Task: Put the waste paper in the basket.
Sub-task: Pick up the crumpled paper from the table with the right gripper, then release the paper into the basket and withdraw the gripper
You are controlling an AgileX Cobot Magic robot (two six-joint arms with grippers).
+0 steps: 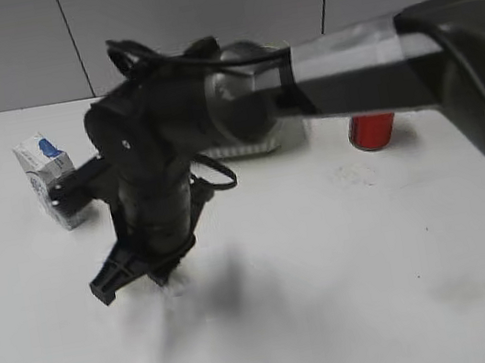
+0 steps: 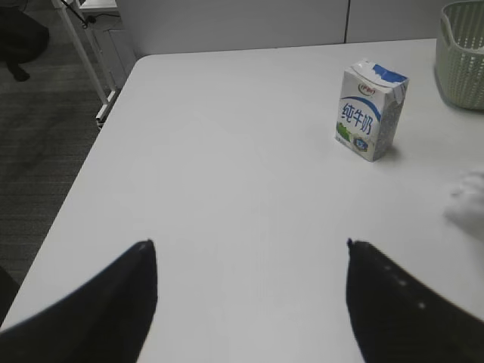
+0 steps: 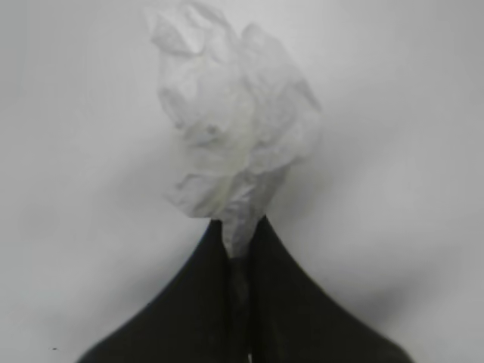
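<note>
My right gripper (image 3: 238, 231) is shut on the lower end of a crumpled white waste paper wad (image 3: 231, 128), just over the white table. In the exterior view the right arm reaches across to the left, its gripper (image 1: 132, 273) pointing down near the table; the wad is hidden under it there. The pale green basket (image 1: 260, 146) stands at the back, mostly hidden behind the arm; its lattice corner shows in the left wrist view (image 2: 463, 53). My left gripper (image 2: 248, 253) is open and empty above bare table. The same white wad (image 2: 469, 204) shows blurred at that view's right edge.
A white-and-blue carton (image 1: 48, 177) stands at the left; it also shows in the left wrist view (image 2: 370, 110). A red can (image 1: 372, 130) stands to the right of the basket. The table's left edge (image 2: 91, 151) drops to a dark floor.
</note>
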